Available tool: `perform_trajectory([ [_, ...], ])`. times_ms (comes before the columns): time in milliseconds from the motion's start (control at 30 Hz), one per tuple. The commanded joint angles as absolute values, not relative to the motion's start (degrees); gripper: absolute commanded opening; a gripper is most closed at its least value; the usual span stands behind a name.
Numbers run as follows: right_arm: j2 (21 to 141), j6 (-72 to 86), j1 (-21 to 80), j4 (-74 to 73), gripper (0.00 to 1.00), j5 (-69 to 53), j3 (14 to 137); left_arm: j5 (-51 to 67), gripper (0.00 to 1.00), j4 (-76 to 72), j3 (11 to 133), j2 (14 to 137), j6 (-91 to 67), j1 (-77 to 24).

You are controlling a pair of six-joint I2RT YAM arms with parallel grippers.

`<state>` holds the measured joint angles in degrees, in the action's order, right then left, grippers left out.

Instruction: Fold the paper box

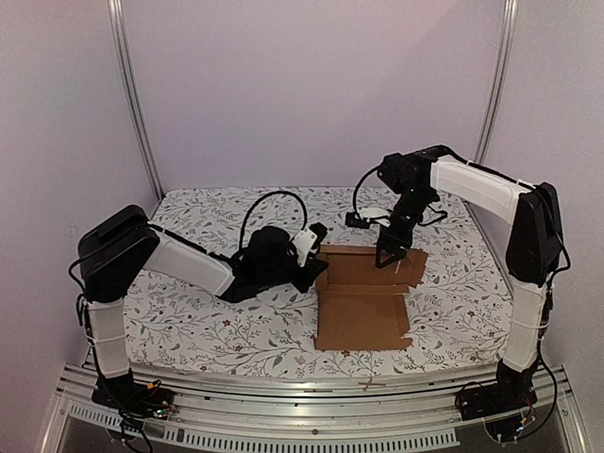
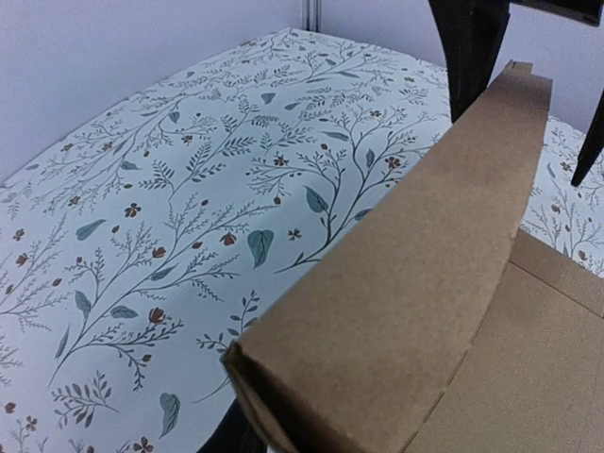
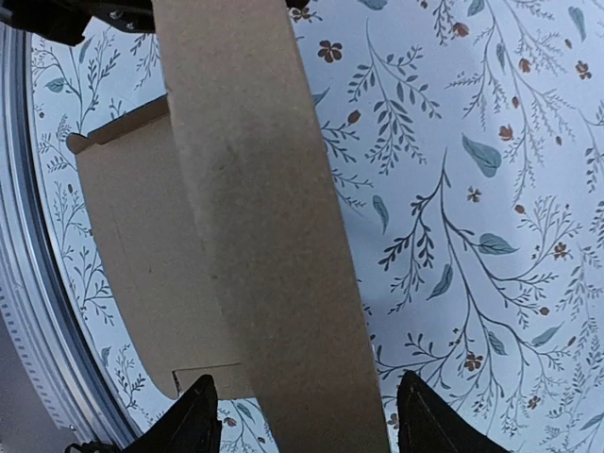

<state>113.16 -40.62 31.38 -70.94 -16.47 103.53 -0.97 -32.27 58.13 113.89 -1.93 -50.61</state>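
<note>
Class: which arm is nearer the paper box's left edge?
Left. The left arm has its jaws at that edge of the paper box; the right arm holds open jaws astride a raised strip at the box's far side.

Raised flap of the paper box (image 3: 264, 236) between open jaws

Long brown flap running top to bottom through the frame, passing between the two black fingertips (image 3: 200, 415) at the lower edge, jaws spread to either side with a sliver of gap on each. Left of it, the box's flat panel with notched corners, lying on the floral-print table (image 3: 491, 189). Silver rail (image 3: 14, 283) curving down the far left; dark hardware (image 3: 57, 19) in the top-left corner, not identifiable.
</note>
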Motion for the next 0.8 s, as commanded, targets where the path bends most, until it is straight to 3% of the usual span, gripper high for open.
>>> perform_trajectory([
  [0,114.79,-41.09,31.64,-75.19,0.63,-20.59,104.03,5.27,0.24,-27.92,61.69,115.32,2.33,-49.48],
  [233,113.92,-39.52,31.62,-72.98,0.58,-18.43,102.10,5.03,0.24,-25.74,64.39,116.67,5.07,-48.03],
  [467,114.30,-33.27,31.44,-67.05,0.32,-12.71,99.27,4.13,0.35,-29.10,62.03,116.47,0.85,-48.07],
  [767,112.09,-31.04,31.46,-63.51,0.29,-10.26,97.21,2.46,0.33,-29.79,56.67,114.24,-0.93,-48.17],
])
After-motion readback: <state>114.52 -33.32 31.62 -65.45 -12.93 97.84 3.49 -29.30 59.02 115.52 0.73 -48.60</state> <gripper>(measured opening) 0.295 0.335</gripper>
